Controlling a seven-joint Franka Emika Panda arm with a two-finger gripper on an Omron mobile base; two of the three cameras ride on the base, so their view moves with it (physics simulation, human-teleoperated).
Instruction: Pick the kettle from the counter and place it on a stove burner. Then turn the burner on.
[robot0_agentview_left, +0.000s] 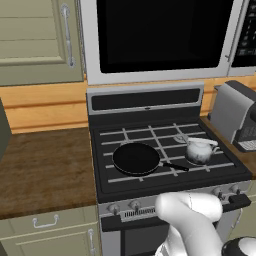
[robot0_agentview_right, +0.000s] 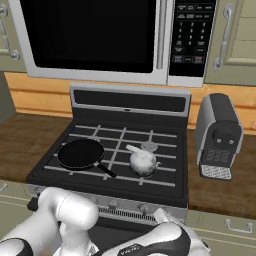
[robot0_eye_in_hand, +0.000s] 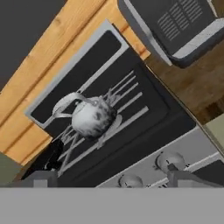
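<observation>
- Stove (robot0_agentview_left: 170, 175): black cooktop with grey grates, set between two stretches of brown tabletop (robot0_agentview_left: 45, 165). Control knobs run along its front edge.
- Coffee machine (robot0_agentview_right: 218, 135): stands on the tabletop just beside the stove's right edge.
- Frying pan (robot0_agentview_left: 136, 158): sits toward the front-left corner of the cooktop, handle pointing right toward the kettle.
- Kettle (robot0_agentview_right: 142, 161): already off the tabletop, upright on the stove burner (robot0_eye_in_hand: 114, 124) near the front-right corner, apart from the pan.
- Knobs (robot0_eye_in_hand: 169, 160): two show in the hand view, just ahead of the fingertips.
- End effector (robot0_eye_in_hand: 114, 178): jaws wide, holding nothing, low before the stove's front edge.
- Judgement: placing looks done; the step in hand is turning the burner on. Do it well by choosing the knob that serves the front-right burner, centring the jaws on it squarely, closing firmly, then rotating without slipping. Which knob maps to that burner I cannot tell.
</observation>
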